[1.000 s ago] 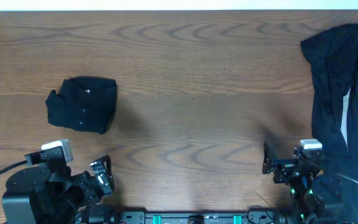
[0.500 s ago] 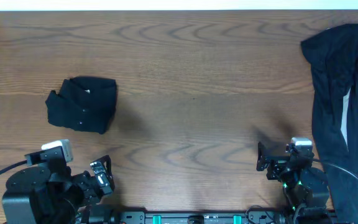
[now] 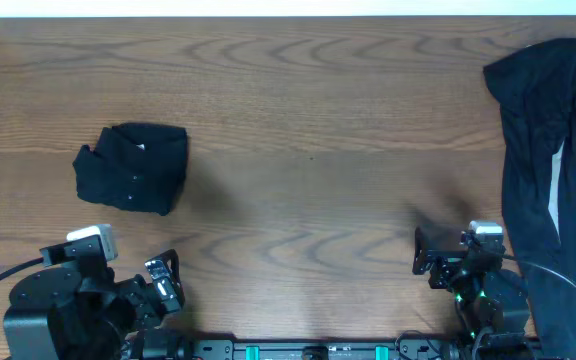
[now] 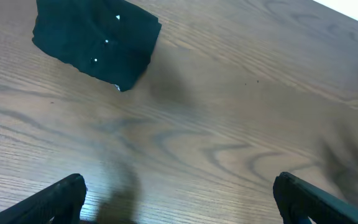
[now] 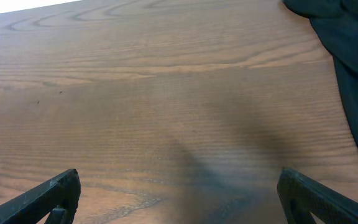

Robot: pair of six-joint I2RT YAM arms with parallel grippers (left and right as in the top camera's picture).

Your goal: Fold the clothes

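Two robot arms sit at the near edge of a wooden table (image 3: 308, 120), the left gripper (image 4: 179, 198) and the right gripper (image 5: 179, 194) both spread wide and holding nothing. A folded garment (image 3: 133, 167), black with tiny white marks, lies as a compact bundle on the table's left side, apart from the left gripper. A loose garment (image 3: 533, 150), also black, sprawls down the right edge just beside the right arm, and where it ends cannot be told from the overhead view. The cloth looks soft, light and limp, so it would likely sag and bunch when lifted rather than keep a shape, and thin layers may slide apart in a pinch. The best hold seems a hem or corner of the loose garment, one gripper at each end, pinching down against the wood
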